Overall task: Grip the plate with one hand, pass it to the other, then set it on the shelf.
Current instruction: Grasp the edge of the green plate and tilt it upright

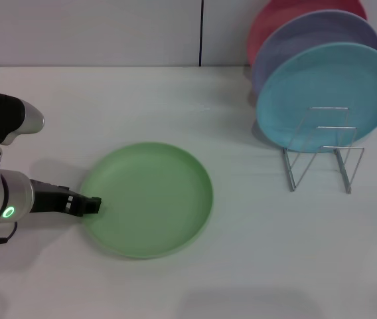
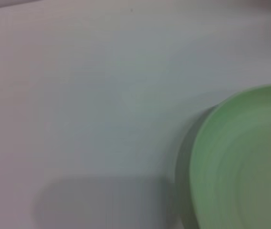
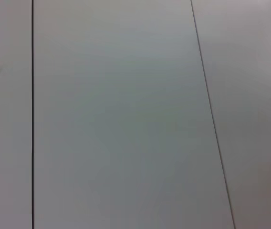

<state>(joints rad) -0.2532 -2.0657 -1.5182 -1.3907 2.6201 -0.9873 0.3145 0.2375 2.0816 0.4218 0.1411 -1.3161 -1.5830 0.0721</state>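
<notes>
plate [image 1: 147, 207] flat on table [image 1: 255, 266], left gripper [image 1: 93, 205] level at its rim

Head view: the tabletop [image 1: 195, 113] is being lit evenly and brightly, soft shadows being cast under the plate [image 1: 150, 199] | left wrist view: the plate's rim [image 2: 207, 143] is being rendered blurred, a dim shadow being thrown beside it | right wrist view: flat, glare-free light is being shown.

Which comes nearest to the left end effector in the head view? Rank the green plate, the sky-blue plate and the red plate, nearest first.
Measured from the left end effector:
1. Green plate, flat on the table, its rim right at the end effector.
2. Sky-blue plate, frontmost on the wire rack, far right.
3. Red plate, rearmost in the rack.
</notes>
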